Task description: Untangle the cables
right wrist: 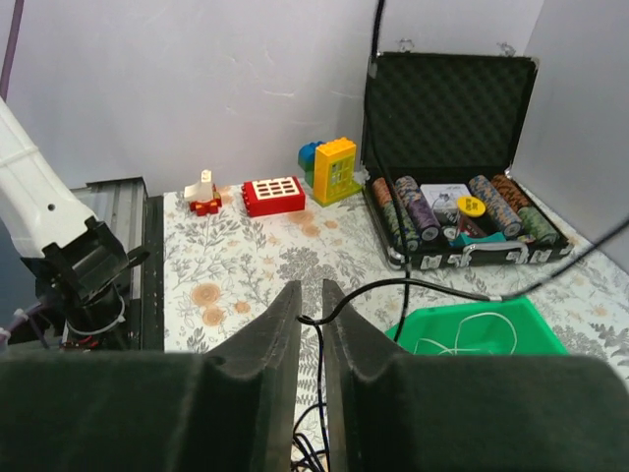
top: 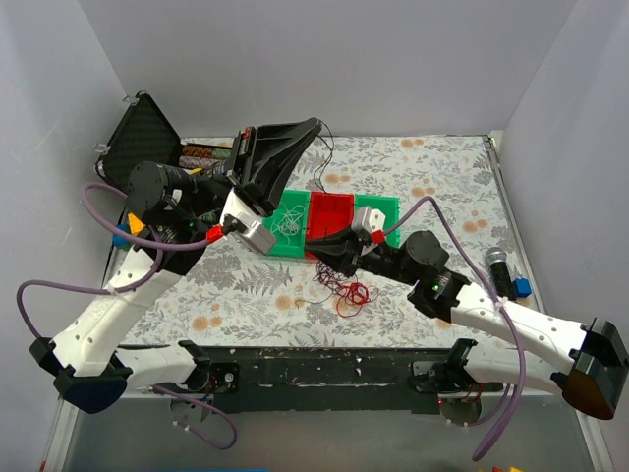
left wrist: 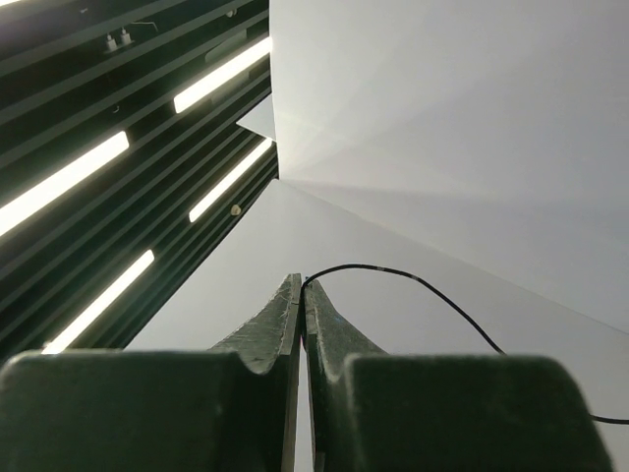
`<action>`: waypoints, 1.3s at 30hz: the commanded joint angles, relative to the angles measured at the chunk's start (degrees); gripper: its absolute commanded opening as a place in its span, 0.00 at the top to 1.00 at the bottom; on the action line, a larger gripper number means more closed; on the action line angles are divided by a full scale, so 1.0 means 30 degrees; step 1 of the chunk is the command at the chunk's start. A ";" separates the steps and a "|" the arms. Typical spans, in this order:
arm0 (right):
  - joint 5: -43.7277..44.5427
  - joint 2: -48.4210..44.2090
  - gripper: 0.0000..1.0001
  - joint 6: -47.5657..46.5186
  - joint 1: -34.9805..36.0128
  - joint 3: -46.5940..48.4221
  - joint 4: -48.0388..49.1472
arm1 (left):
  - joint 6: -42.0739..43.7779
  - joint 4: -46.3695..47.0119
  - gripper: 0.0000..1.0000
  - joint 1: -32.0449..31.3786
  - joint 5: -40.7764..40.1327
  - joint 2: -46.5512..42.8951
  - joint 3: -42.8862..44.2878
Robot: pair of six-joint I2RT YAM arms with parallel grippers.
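Note:
The cables (top: 346,287) are a small tangle of thin red and black wires on the floral cloth, just in front of a green and red tray (top: 378,208). My left gripper (top: 314,124) is raised high and shut on one black cable (left wrist: 393,270), which hangs down from it (top: 327,149) toward the tray. My right gripper (top: 317,254) is well above the tangle. Its jaws stand a narrow gap apart, and the black cable (right wrist: 432,286) runs down between them without being pinched. The right gripper (right wrist: 312,300) hides most of the tangle in its wrist view.
A pale wire (top: 287,224) lies in the tray's left green compartment (right wrist: 511,324). An open black case (right wrist: 447,108) of poker chips stands at the far left. Red (right wrist: 273,196) and yellow (right wrist: 335,169) toy blocks sit near the left wall. White walls enclose the table.

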 commanded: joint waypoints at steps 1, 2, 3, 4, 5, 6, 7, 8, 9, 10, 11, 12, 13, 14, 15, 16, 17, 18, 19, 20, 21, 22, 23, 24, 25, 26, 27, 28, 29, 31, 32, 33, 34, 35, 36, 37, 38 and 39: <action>-0.0515 0.0595 0.81 0.0625 0.0088 0.0947 0.0905 | 0.0296 -0.0081 1.00 -0.0277 -0.0152 -0.0020 0.0731; -0.0428 0.0683 0.81 0.0771 0.0088 0.0714 0.0992 | 0.0412 -0.0023 1.00 -0.0335 -0.0211 0.0068 0.0819; -0.0369 0.0771 0.81 0.0947 0.0088 0.0422 0.1225 | 0.0501 0.0297 1.00 -0.0393 -0.0298 0.0127 0.0820; -0.0310 0.0830 0.81 0.1064 0.0088 0.0013 0.1430 | 0.0618 0.0909 1.00 -0.0452 -0.0415 0.0185 0.0704; -0.0223 0.0888 0.81 0.1239 0.0088 -0.0398 0.1606 | 0.0706 0.2221 1.00 -0.0482 -0.0532 0.0302 0.0587; -0.0077 0.0976 0.81 0.1444 0.0088 -0.0750 0.1782 | 0.0910 0.3220 1.00 -0.0540 -0.0649 0.0419 0.0527; -0.0046 0.1122 0.81 0.1678 0.0059 -0.1130 0.1987 | 0.1144 0.3723 1.00 -0.0599 -0.0709 0.0652 0.0672; -0.0017 0.1268 0.82 0.1942 0.0087 -0.1453 0.2221 | 0.1407 0.3931 1.00 -0.0628 -0.0767 0.0800 0.1021; -0.0017 0.1444 0.82 0.2176 0.0059 -0.1804 0.2484 | 0.1497 0.4107 1.00 -0.0657 -0.0797 0.1033 0.1431; -0.0046 0.1678 0.82 0.2353 0.0087 -0.1982 0.2603 | 0.1556 0.4254 1.00 -0.0658 -0.0797 0.1239 0.1870; -0.0162 0.1999 0.82 0.2500 0.0059 -0.2216 0.2691 | 0.1759 0.4168 1.00 -0.0687 -0.0739 0.1415 0.2310; -0.0250 0.2321 0.82 0.2704 0.0058 -0.2334 0.2692 | 0.2051 0.4080 1.00 -0.0687 -0.0652 0.1561 0.2749; -0.0425 0.2585 0.82 0.2880 0.0058 -0.2480 0.2721 | 0.2286 0.4079 1.00 -0.0687 -0.0593 0.1650 0.3072; -0.0543 0.2907 0.83 0.2998 0.0058 -0.2540 0.2750 | 0.2550 0.4050 1.00 -0.0745 -0.0534 0.1796 0.3395; -0.0602 0.3171 0.83 0.3086 0.0058 -0.2830 0.2779 | 0.2842 0.3992 1.00 -0.0746 -0.0475 0.1913 0.3717; -0.0690 0.3493 0.84 0.3145 0.0087 -0.3007 0.2896 | 0.3077 0.3963 1.00 -0.0717 -0.0475 0.2060 0.4097; -0.0749 0.3786 0.84 0.3175 0.0088 -0.3270 0.2984 | 0.3225 0.4107 1.00 -0.0745 -0.0533 0.2235 0.4420; -0.0691 0.4021 0.84 0.3146 0.0088 -0.3447 0.2927 | 0.3429 0.4167 1.00 -0.0746 -0.0562 0.2411 0.4771; -0.0604 0.4314 0.85 0.3175 0.0059 -0.3565 0.2897 | 0.3576 0.4254 1.00 -0.0746 -0.0621 0.2558 0.5181; -0.0574 0.4520 0.85 0.3175 0.0058 -0.3740 0.2868 | 0.3723 0.4342 1.00 -0.0746 -0.0650 0.2762 0.5475; -0.0573 0.4812 0.85 0.3262 0.0087 -0.3887 0.2896 | 0.3927 0.4372 1.00 -0.0717 -0.0651 0.2909 0.5826; -0.0515 0.5105 0.85 0.3321 0.0059 -0.4120 0.3042 | 0.4103 0.4372 1.00 -0.0745 -0.0622 0.3114 0.6236; -0.0428 0.5340 0.86 0.3408 0.0058 -0.4267 0.3159 | 0.4308 0.4343 1.00 -0.0717 -0.0592 0.3290 0.6501; -0.0398 0.5632 0.86 0.3467 0.0058 -0.4414 0.3247 | 0.4455 0.4343 1.00 -0.0745 -0.0505 0.3436 0.6851; -0.0340 0.5954 0.87 0.3497 0.0058 -0.4502 0.3306 | 0.4660 0.4314 1.00 -0.0717 -0.0417 0.3583 0.7145; -0.0252 0.6305 0.87 0.3584 0.0058 -0.4561 0.3307 | 0.4923 0.4227 1.00 -0.0716 -0.0300 0.3758 0.7496; -0.0222 0.6715 0.87 0.3585 0.0058 -0.4591 0.3336 | 0.5157 0.4168 1.00 -0.0745 -0.0212 0.3934 0.7790; -0.0222 0.7096 0.87 0.3643 0.0058 -0.4649 0.3365 | 0.5334 0.4167 1.00 -0.0717 -0.0124 0.4081 0.8170; -0.0222 0.7593 0.88 0.3673 0.0058 -0.4650 0.3366 | 0.5335 0.4167 1.00 -0.0745 -0.0094 0.4227 0.8521; -0.0426 0.8501 0.89 0.3673 0.0058 -0.4621 0.3424 | 0.5714 0.3963 1.00 -0.0745 0.0023 0.4550 0.9195; -0.0398 0.8883 0.89 0.3673 0.0058 -0.4533 0.3337 | 0.5977 0.3846 1.00 -0.0746 0.0168 0.4754 0.9547; -0.0398 0.9293 0.89 0.3557 0.0058 -0.4446 0.3220 | 0.6357 0.3845 1.00 -0.0717 0.0315 0.4988 0.9927; -0.0369 0.9703 0.89 0.3469 0.0058 -0.4329 0.3016 | 0.6709 0.3729 1.00 -0.0745 0.0490 0.5281 1.0482; -0.0310 1.0026 0.89 0.3294 0.0058 -0.4153 0.2753 | 0.6944 0.3670 1.00 -0.0717 0.0695 0.5661 1.1387; -0.0310 1.0494 0.89 0.3263 0.0058 -0.3891 0.2489 | 0.7005 0.3669 1.00 -0.0745 0.0784 0.5984 1.2063; -0.0281 1.0672 0.90 0.3263 0.0087 -0.3743 0.2342 | 0.7005 0.3582 1.00 -0.0746 0.0843 0.6364 1.2795; -0.0252 1.0935 0.90 0.3350 0.0059 -0.3597 0.2195 | 0.7063 0.3436 1.00 -0.0717 0.0843 0.6716 1.3353; -0.0251 1.0967 0.90 0.3293 0.0058 -0.3479 0.2020 | 0.7064 0.3348 1.00 -0.0716 0.0814 0.6835 1.3707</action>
